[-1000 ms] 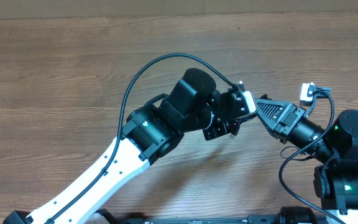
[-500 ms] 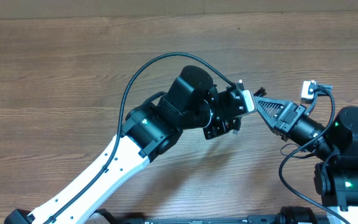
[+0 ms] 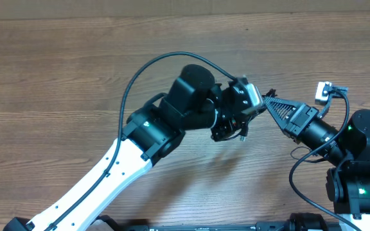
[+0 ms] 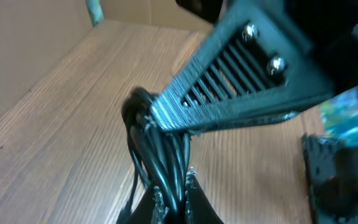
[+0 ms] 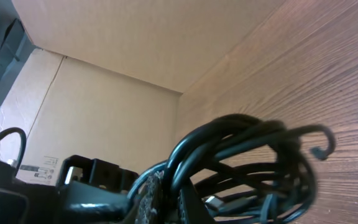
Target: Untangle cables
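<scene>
A tangle of black cables [image 5: 247,162] hangs between my two grippers, held above the wooden table. My left gripper [image 4: 176,186] is shut on several strands of the bundle [image 4: 157,143]. My right gripper [image 5: 169,199] is shut on other loops of the same bundle; its ribbed finger shows in the left wrist view [image 4: 229,87]. In the overhead view the two grippers meet tip to tip, the left gripper [image 3: 252,106] against the right gripper [image 3: 272,102], and the cables are mostly hidden beneath them; a small end [image 3: 270,94] pokes out.
The wooden table [image 3: 56,77] spreads to the left and back. A cardboard wall [image 5: 166,37] stands behind it. The left arm's own black cable [image 3: 133,86] arcs over its body. A white wrist camera sits on the right arm.
Both grippers have shifted slightly toward the back with the bundle; the left wrist has rotated and the right gripper has stayed at about the same height.
</scene>
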Robot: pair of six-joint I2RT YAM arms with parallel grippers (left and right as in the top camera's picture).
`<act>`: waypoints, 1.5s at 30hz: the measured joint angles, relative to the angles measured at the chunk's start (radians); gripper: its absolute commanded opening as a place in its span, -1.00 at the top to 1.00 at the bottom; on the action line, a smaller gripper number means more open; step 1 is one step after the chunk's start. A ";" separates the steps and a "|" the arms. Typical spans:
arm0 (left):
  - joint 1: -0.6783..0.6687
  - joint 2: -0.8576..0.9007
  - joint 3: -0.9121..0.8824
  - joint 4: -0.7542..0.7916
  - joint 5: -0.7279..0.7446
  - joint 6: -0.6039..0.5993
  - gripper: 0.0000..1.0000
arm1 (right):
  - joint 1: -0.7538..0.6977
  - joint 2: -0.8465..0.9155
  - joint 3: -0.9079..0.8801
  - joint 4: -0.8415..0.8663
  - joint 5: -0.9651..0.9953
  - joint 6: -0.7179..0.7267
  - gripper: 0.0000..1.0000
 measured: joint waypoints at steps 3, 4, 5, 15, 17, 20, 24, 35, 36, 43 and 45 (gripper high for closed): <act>0.029 -0.020 0.000 0.034 0.044 -0.072 0.92 | 0.001 0.000 0.003 -0.001 0.001 -0.002 0.93; 0.038 -0.026 0.000 0.059 0.054 -0.095 0.92 | 0.001 0.000 0.003 -0.008 0.001 -0.002 0.93; 0.053 -0.039 0.000 0.080 0.063 -0.128 0.92 | 0.003 0.006 0.001 -0.013 -0.002 -0.006 0.93; 0.083 -0.062 0.000 0.134 0.092 -0.248 0.92 | 0.004 0.011 0.001 -0.032 0.000 -0.041 0.93; 0.101 -0.062 0.000 0.137 0.090 -0.277 0.92 | 0.004 0.011 0.001 -0.050 0.001 -0.051 0.93; 0.149 -0.062 0.000 0.158 0.089 -0.358 0.92 | 0.003 0.015 -0.002 -0.072 0.015 -0.074 0.93; 0.235 -0.095 0.005 0.216 0.088 -0.486 0.92 | 0.003 0.037 -0.021 -0.135 0.062 -0.102 0.93; 0.275 -0.114 0.014 0.262 0.171 -0.583 0.92 | 0.003 0.038 -0.024 -0.095 0.032 -0.167 0.22; 0.275 -0.114 0.014 0.265 0.171 -0.592 0.92 | 0.003 0.038 -0.026 -0.055 -0.010 -0.179 -0.02; 0.275 -0.114 0.014 0.290 0.165 -0.739 0.92 | 0.003 0.037 -0.029 0.197 -0.261 -0.245 -0.33; 0.275 -0.114 0.015 0.289 0.164 -0.768 0.92 | 0.004 0.035 -0.029 0.242 -0.310 -0.248 -0.33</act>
